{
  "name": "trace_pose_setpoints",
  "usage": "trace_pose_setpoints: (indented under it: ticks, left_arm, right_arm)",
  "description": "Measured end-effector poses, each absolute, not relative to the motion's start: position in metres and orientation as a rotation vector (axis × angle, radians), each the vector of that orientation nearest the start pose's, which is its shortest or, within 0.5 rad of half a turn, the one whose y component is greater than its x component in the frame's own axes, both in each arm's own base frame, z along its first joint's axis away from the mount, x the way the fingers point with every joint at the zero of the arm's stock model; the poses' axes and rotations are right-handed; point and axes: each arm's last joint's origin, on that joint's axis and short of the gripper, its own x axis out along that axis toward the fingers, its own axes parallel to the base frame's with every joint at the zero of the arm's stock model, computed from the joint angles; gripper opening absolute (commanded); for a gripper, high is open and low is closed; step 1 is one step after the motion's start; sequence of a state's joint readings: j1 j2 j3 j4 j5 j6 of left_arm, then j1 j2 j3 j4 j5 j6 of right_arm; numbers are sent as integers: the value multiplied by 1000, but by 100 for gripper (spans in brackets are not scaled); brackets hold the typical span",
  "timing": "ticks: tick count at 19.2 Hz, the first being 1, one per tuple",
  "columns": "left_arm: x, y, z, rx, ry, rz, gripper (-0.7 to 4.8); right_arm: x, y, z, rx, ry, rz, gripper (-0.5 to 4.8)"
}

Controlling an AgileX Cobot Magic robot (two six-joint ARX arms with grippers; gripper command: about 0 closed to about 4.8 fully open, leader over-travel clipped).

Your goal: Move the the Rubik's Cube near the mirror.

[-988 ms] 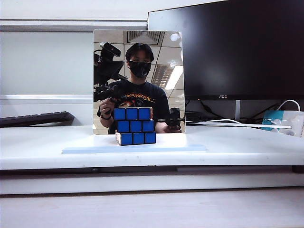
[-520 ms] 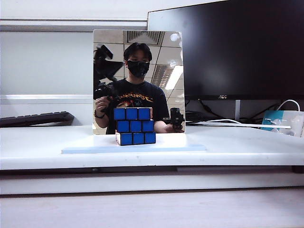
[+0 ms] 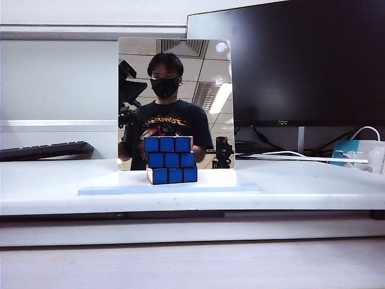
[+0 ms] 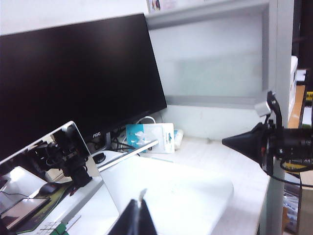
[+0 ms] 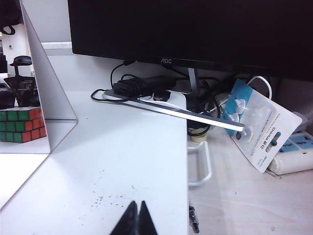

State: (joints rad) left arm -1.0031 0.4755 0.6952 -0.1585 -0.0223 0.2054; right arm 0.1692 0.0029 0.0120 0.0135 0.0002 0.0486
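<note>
The Rubik's Cube (image 3: 171,159) stands on the mirror's pale-blue base (image 3: 108,188), its blue face toward the exterior camera, a little in front of the mirror (image 3: 198,66). Neither arm shows directly in the exterior view; only dark reflections of them appear in the pane. My left gripper (image 4: 139,215) is shut and empty, hanging above the white table off to one side of the mirror (image 4: 29,171). My right gripper (image 5: 137,215) is shut and empty too, over the white table well short of the mirror (image 5: 54,93). Green and orange-red cube (image 5: 22,125) faces show by the pane.
A black monitor (image 3: 301,60) stands behind the mirror to the right. A keyboard (image 3: 45,150) lies at the back left. Cables, a flat metal bar (image 5: 186,115), a blue-and-white packet (image 5: 261,129) and a power strip (image 5: 293,156) crowd the right side. The white tabletop ends at an edge (image 5: 188,161).
In the mirror, the left arm's reflection has drawn away toward the pane's left edge and the person's reflection has shifted left. The cube has stayed put.
</note>
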Motion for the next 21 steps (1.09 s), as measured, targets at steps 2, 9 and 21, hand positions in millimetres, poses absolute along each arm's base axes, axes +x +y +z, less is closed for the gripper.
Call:
trace_pose_setpoints:
  ticks: [2, 9, 21]
  left_arm:
    - [58, -91, 342, 158, -154, -971, -1]
    - [73, -18, 312, 66, 41, -398, -1]
    - [86, 4, 207, 19, -69, -51, -1]
  right_arm:
    - [96, 16, 169, 50, -19, 170, -1]
    - [96, 16, 169, 51, -22, 171, 0]
    - [96, 16, 169, 51, -21, 171, -1]
